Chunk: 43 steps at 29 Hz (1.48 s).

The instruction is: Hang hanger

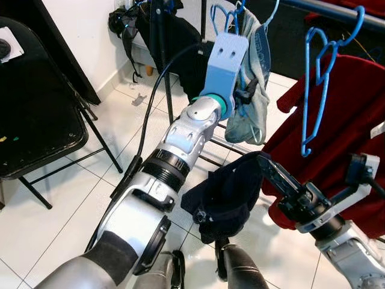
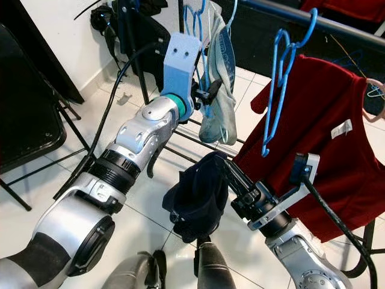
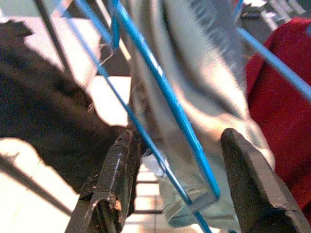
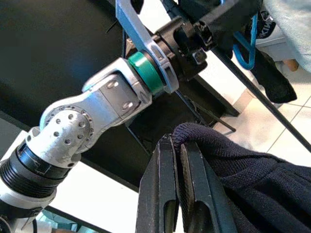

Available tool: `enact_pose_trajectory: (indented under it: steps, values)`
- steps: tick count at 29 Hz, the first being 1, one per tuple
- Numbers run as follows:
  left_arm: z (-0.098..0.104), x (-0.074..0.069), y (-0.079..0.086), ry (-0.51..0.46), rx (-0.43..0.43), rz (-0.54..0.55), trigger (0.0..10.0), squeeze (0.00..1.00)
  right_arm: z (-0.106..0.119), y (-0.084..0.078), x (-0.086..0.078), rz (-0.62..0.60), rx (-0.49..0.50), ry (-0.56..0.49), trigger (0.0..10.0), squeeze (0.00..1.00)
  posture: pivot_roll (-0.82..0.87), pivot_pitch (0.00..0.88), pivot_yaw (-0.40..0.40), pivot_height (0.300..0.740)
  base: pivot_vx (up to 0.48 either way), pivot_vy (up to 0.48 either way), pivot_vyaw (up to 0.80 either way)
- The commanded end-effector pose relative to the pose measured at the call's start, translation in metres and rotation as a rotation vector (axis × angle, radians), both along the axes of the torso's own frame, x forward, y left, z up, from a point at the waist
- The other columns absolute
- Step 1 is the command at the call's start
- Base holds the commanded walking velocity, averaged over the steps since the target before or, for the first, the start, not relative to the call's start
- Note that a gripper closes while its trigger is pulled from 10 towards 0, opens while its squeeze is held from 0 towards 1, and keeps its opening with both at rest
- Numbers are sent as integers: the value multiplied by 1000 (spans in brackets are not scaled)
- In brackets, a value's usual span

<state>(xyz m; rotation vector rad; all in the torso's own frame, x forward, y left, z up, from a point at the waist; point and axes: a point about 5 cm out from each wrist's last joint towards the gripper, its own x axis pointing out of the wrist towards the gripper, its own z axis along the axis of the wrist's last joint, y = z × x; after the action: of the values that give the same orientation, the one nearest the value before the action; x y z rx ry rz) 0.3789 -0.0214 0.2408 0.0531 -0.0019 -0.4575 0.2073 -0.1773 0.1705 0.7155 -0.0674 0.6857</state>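
Nearest, the right gripper (image 4: 176, 160) has its fingers pinched tight on a fold of the dark navy garment (image 1: 225, 195), which droops below the rail (image 2: 313, 18). Beyond it, the left gripper (image 3: 180, 170) is raised toward the rail, fingers spread wide with the thin wires of the blue hanger (image 3: 165, 97) running between them; behind that hanger hangs a pale grey-green garment (image 1: 252, 84). Further along the rail hangs a second blue hanger (image 1: 319, 78) before a red garment (image 2: 337, 138).
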Motion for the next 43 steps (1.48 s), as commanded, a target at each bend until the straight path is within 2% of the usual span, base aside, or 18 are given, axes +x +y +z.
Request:
enact_pose_trajectory:
  steps: [1,2,4,10,26,28,30,35,36,37,39,41,43]
  values:
    - [6,-9,-25,-10,-19,-49,0,0,2,2,-2,14,14,-20,0,0,-184,186,131,740,0,0,0]
    - [6,-1,-13,-3,-21,14,0,0,2,3,-1,16,16,-21,0,0,-179,183,129,740,0,0,0]
    - [8,3,-7,-2,-34,44,0,0,2,4,-1,19,18,-22,0,0,-177,181,128,740,0,0,0]
    - [13,9,-2,-27,-67,78,0,0,2,4,0,26,16,-22,0,0,-171,178,118,740,0,0,0]
    - [19,10,1,-81,-82,46,0,0,2,5,2,32,15,-20,0,0,-157,184,110,740,0,0,0]
    - [20,10,2,-95,-84,40,0,0,2,5,3,34,16,-20,0,0,-156,185,109,740,0,0,0]
    - [25,8,4,-150,-69,36,0,0,2,5,4,36,16,-19,0,0,-154,187,107,740,0,0,0]
    - [29,8,8,-180,-72,43,0,0,2,6,4,37,16,-20,0,0,-156,189,106,740,0,0,0]
    - [33,7,12,-203,-77,44,10000,0,3,6,4,38,16,-22,0,0,-155,191,106,740,0,0,0]
    - [33,7,12,-203,-77,44,10000,0,3,6,4,38,16,-22,0,0,-155,191,106,740,0,0,0]
    - [35,3,27,-247,-59,20,10000,0,3,7,3,40,14,-24,0,0,-146,196,106,740,0,0,0]
    - [35,3,27,-247,-59,20,10000,0,3,7,3,40,14,-24,0,0,-146,196,106,740,0,0,0]
    - [19,-5,50,-247,4,-5,10000,0,6,8,4,47,11,-30,0,0,-138,200,108,740,0,0,0]
